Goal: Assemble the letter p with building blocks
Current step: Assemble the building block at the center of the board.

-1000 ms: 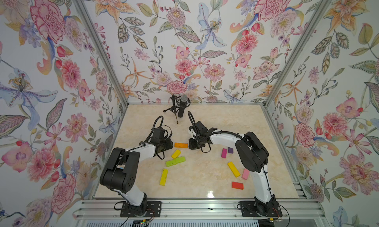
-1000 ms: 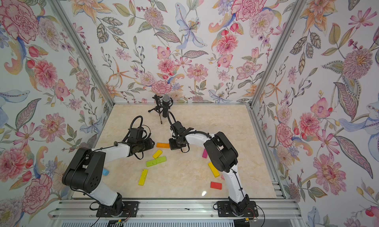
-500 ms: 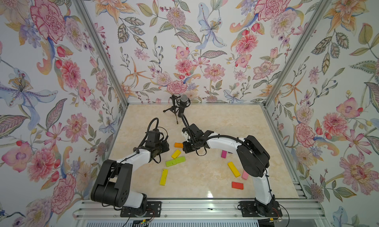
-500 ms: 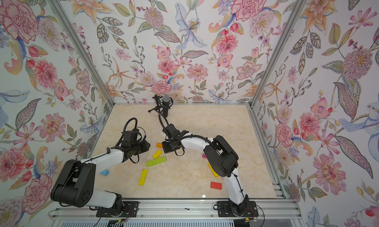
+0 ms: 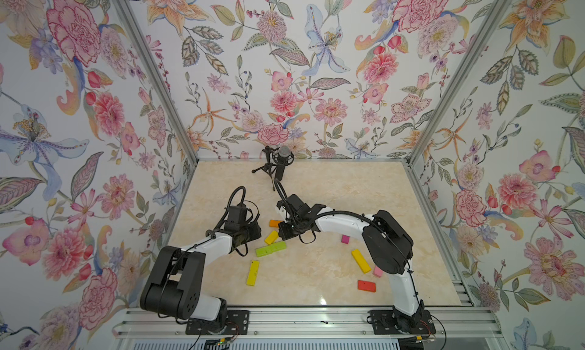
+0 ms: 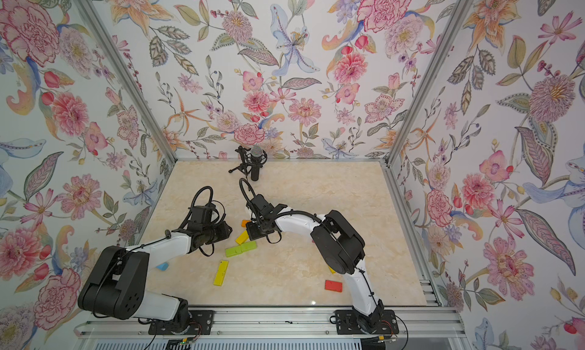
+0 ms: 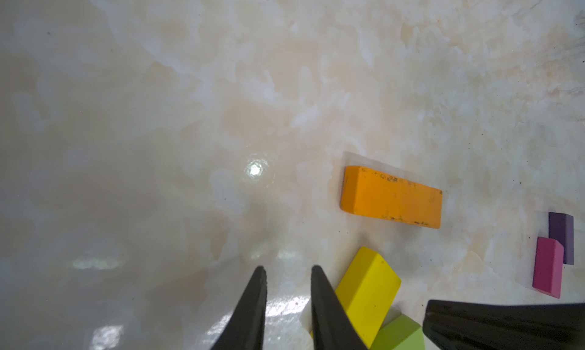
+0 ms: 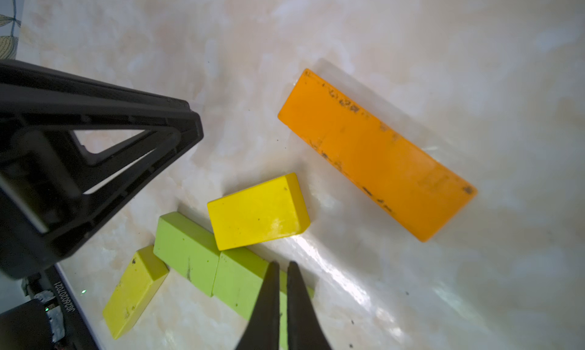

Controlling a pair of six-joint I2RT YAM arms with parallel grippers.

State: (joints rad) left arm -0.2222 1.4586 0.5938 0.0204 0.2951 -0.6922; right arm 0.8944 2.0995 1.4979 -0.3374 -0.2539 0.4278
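Both top views: bright, even, diffuse light; sharp focus; small glare spot on glossy tabletop (image 5: 323, 297) by front edge.

Left wrist view: hazy, dimmer toward one side; round lamp reflection on marble; soft shadow beside orange block (image 7: 392, 196).

Right wrist view: streaky glare; sheen on short yellow block (image 8: 258, 212); far corners soft.

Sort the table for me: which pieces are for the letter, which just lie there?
For the letter P: orange block, short yellow block, lime green blocks, long yellow block, yellow block by the right arm, magenta block, purple block, pink block, red block.
Just there: microphone on its tripod.
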